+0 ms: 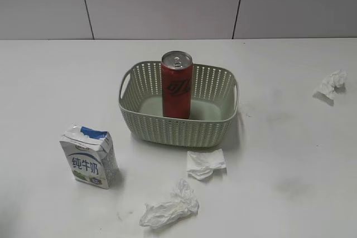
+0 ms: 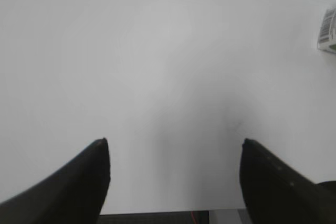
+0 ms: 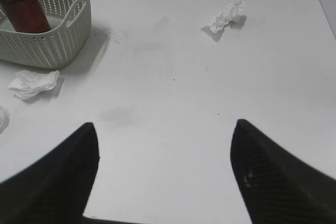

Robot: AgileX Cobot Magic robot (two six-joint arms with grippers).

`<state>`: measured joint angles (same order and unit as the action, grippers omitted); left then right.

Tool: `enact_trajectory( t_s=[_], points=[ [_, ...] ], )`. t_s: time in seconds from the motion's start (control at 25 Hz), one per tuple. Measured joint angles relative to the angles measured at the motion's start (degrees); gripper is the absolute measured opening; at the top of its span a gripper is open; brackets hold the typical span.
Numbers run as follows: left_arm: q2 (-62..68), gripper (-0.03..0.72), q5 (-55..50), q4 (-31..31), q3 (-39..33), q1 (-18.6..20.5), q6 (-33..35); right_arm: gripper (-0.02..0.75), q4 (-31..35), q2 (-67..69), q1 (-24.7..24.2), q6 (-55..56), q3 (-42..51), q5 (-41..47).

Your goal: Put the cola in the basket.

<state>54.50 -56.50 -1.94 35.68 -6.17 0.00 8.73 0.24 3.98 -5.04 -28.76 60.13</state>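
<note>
The cola (image 1: 177, 85), a tall slim red can with a silver top, stands upright inside the pale green perforated basket (image 1: 178, 126) at the middle of the table. The right wrist view shows the can (image 3: 23, 9) in the basket (image 3: 52, 35) at its upper left. My left gripper (image 2: 175, 142) is open and empty over bare white table near its front edge. My right gripper (image 3: 164, 125) is open and empty, well to the right of the basket. Neither gripper shows in the exterior view.
A white-and-blue milk carton (image 1: 89, 156) stands front left of the basket; its edge shows in the left wrist view (image 2: 328, 30). Crumpled tissues lie in front of the basket (image 1: 205, 164), nearer the front (image 1: 170, 207), and at far right (image 1: 330, 85).
</note>
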Motion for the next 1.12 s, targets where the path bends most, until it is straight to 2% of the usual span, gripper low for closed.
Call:
enact_trajectory(
  t_s=[0.08,0.24,0.72,1.12],
  points=[
    [-3.94,0.589,0.27,0.00,-3.56,0.00,0.00,0.589,0.00,0.00,0.00,-0.01,0.00,0.00],
    [-11.06,0.589,-2.28,0.38,-5.57,0.00,-0.42,0.589,0.00,0.00,0.00,-0.01,0.00,0.00],
    [-34.67,0.589,-2.62,0.38,-6.12,0.00,-0.42,0.589,0.05,0.00,0.00,-0.07,0.00,0.00],
    [-48.07,0.589,-2.67,0.38,-6.30,0.00,-0.47,0.589,0.05,0.00,0.00,-0.02,0.00,0.00]
  ],
)
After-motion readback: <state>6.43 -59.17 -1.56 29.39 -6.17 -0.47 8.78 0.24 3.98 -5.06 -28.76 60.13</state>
